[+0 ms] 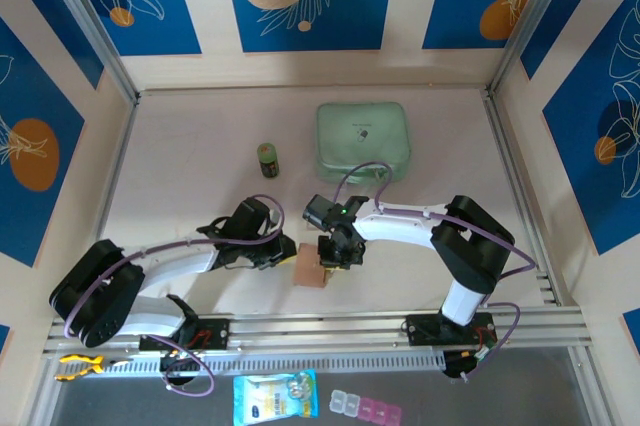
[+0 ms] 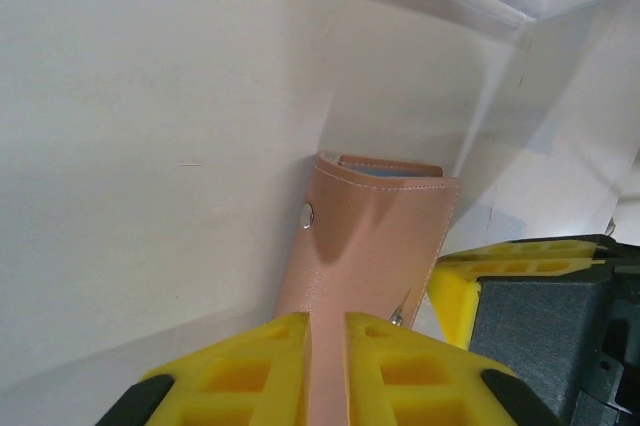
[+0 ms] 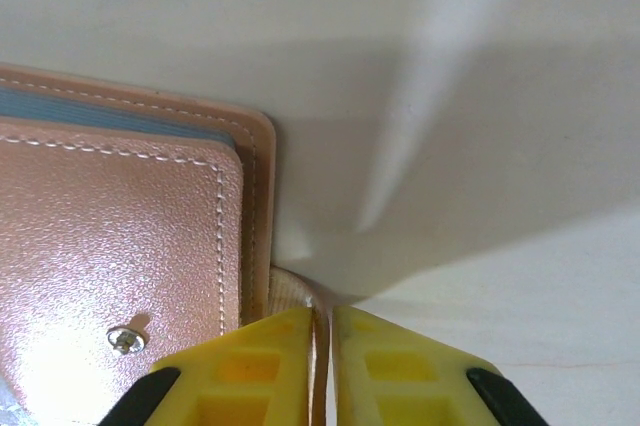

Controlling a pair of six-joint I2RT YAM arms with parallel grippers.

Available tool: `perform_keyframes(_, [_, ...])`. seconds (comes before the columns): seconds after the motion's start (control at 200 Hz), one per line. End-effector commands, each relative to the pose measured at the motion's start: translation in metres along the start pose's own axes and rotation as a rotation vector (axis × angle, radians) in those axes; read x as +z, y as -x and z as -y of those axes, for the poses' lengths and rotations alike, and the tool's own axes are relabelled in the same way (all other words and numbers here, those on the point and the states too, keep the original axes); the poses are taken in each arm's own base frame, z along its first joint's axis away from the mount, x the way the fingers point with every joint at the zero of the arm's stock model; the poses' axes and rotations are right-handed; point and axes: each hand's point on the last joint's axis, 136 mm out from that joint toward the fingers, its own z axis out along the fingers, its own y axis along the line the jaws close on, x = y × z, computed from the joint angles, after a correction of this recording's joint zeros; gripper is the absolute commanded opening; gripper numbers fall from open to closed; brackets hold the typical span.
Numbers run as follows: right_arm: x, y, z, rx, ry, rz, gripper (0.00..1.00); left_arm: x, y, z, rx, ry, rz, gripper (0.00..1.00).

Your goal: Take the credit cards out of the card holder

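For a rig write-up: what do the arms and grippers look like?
The left arm and right arm have white links, black joints and looping purple cables. The left gripper and right gripper carry yellow fingers with recessed pockets.

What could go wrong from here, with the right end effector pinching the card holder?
1. The right end effector pinches only a thin edge of the card holder, so it may slip off when pulling.
2. The left end effector is only part open above the opposite side; pulling with the right alone could drag or twist the holder rather than open it.
3. The credit cards show just a blue edge between the flaps, with nothing gripping them, so they may stay wedged inside.
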Motion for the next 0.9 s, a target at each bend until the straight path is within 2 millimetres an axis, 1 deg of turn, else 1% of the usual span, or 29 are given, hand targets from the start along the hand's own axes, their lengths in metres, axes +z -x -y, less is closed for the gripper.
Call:
perform_keyframes(0.0, [-0.009,-0.006,0.005,-0.012,-0.012,-0.002,0.13,-0.002,0.007,0.009,0.021,-0.021,0.019,0.16])
perform_keyframes(0.23, [-0.02,-0.002,0.01,-0.02,-0.022,0.026,0.11,-0.003,0.008,0.012,0.025,-0.027,0.022,0.16])
perform_keyframes(0.56, [-0.041,0.005,0.017,-0.03,-0.026,0.066,0.11,-0.002,0.007,0.01,0.028,-0.021,0.022,0.16])
perform_keyframes(0.715, [-0.05,0.007,0.017,-0.045,-0.018,0.082,0.1,-0.003,0.008,0.011,0.031,-0.025,0.026,0.16])
perform_keyframes(0.895, [-0.059,0.009,0.01,-0.088,0.001,0.093,0.1,-0.003,0.008,0.011,0.034,-0.025,0.024,0.16])
